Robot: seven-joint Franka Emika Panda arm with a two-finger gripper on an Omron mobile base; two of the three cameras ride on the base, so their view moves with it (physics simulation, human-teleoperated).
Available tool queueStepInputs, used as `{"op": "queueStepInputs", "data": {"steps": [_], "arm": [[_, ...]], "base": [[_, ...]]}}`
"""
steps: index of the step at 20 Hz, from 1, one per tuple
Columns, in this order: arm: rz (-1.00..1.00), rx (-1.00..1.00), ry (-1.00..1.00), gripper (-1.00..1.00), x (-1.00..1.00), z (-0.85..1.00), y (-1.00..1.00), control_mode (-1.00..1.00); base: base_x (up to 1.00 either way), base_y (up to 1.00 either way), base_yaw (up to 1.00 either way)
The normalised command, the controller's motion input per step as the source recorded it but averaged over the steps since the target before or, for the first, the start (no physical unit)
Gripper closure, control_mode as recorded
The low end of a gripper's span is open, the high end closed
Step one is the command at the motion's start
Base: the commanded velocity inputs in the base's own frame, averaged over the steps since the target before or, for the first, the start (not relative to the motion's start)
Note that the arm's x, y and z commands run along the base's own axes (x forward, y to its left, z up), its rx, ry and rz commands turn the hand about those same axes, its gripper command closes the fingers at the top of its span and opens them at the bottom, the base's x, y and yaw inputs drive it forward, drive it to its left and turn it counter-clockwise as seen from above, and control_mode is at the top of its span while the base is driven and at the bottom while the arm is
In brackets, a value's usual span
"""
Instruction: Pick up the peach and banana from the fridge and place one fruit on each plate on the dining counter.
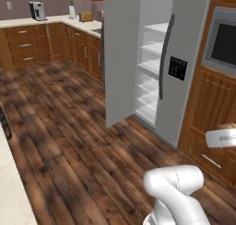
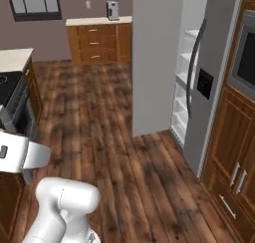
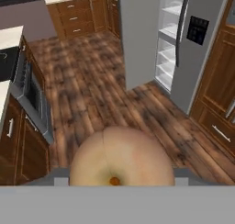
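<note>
Wood floor (image 3: 92,94); end effector (image 3: 121,181) grips peach (image 3: 121,159) (fridge (image 3: 183,44) open).

The peach (image 3: 121,156) is between my fingertips and its lower part is cut off. The fridge (image 1: 184,58) top runs past the frame; its open door leaves shelves in view.

Peach (image 3: 120,156) before open fridge (image 3: 183,48)
</note>
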Motion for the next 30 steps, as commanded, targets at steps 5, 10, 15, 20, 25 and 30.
{"op": "queueStepInputs", "data": {"steps": [5, 10, 15, 20, 25, 30], "arm": [[0.00, 0.00, 0.00, 1.00, 0.00, 0.00, 0.00, 1.00], [0.00, 0.00, 0.00, 1.00, 0.00, 0.00, 0.00, 1.00], [0.00, 0.00, 0.00, 1.00, 0.00, 0.00, 0.00, 1.00], [0.00, 0.00, 0.00, 1.00, 0.00, 0.00, 0.00, 1.00], [0.00, 0.00, 0.00, 1.00, 0.00, 0.00, 0.00, 1.00], [0.00, 0.00, 0.00, 1.00, 0.00, 0.00, 0.00, 1.00]], "base": [[-1.00, -0.13, 0.37], [-1.00, -0.03, 0.34], [-1.00, 0.28, 0.26], [-0.50, 0.83, 0.19], [0.00, 1.00, 0.08], [0.00, 1.00, 0.03]]}}
